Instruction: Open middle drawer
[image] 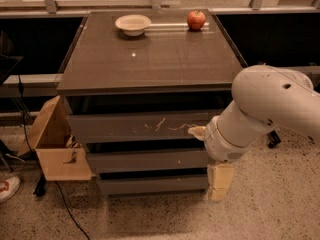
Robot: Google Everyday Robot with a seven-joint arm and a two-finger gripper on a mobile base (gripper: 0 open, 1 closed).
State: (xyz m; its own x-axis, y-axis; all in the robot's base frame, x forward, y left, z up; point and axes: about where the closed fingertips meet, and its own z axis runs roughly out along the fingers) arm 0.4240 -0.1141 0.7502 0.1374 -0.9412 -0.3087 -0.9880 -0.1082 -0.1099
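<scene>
The middle drawer (145, 161) is a wide, shallow dark grey-brown front with a tiny white speck, between the taller scratched top drawer (135, 127) and the slimmer bottom drawer (150, 185). All three fronts sit nearly flush in the cabinet. My gripper (218, 182) is cream-coloured and hangs below my white arm (265, 109) at the right end of the drawer stack. It is in front of the right ends of the middle and bottom drawers. The arm covers the right ends of the drawer fronts.
A white bowl (133, 24) and a red apple (196, 19) sit at the back of the cabinet top (150, 59). An open cardboard box (55, 144) stands against the cabinet's left side, with a black cable (65, 209) and a shoe (7, 186) on the floor.
</scene>
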